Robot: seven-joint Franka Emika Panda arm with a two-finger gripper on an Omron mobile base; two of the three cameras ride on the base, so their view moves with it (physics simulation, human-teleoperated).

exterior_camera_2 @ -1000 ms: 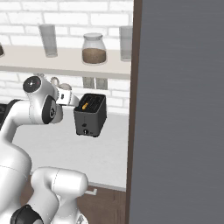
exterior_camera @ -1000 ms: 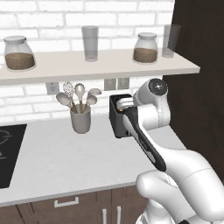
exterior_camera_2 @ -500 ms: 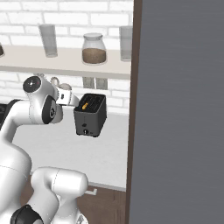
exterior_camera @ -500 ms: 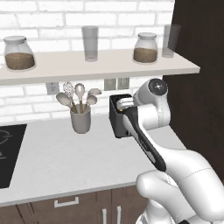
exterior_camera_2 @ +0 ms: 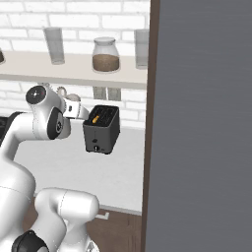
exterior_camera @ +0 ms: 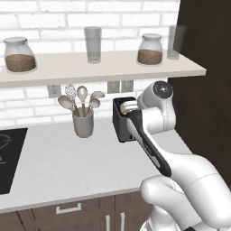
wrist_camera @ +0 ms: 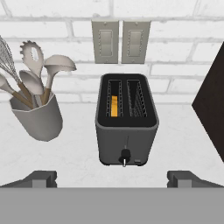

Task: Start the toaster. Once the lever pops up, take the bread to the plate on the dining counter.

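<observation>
Gripper (wrist_camera: 112, 178) is wide open, nothing between the fingers, hanging in front of and above the toaster (wrist_camera: 126, 119) with clear air between them. In the hand view the toaster sits dead centre between the two fingertips, narrow front face toward the camera, so the line to it is straight ahead and down, no sideways correction needed by my read. Its long axis runs away from the hand toward the brick wall, slots parallel to that axis. The bread (wrist_camera: 114, 106) is down in the slot on the utensil-cup side, only the orange top edge visible, sunk below the rim. The lever/knob (wrist_camera: 125, 158) sits low on the near face, on the centreline, and looks like it's at the bottom of its slot, though that's too small to call for sure. Utensil cup (wrist_camera: 36, 114) stands near the toaster but apart from it; dark cabinet side (wrist_camera: 212, 109) is near on the other side. From the right base view the hand is just beside the toaster's (exterior_camera_2: 102, 129) top near edge. Next move hinges on dropping onto that front face, not the slots. Plate and dining counter aren't in the frames.
</observation>
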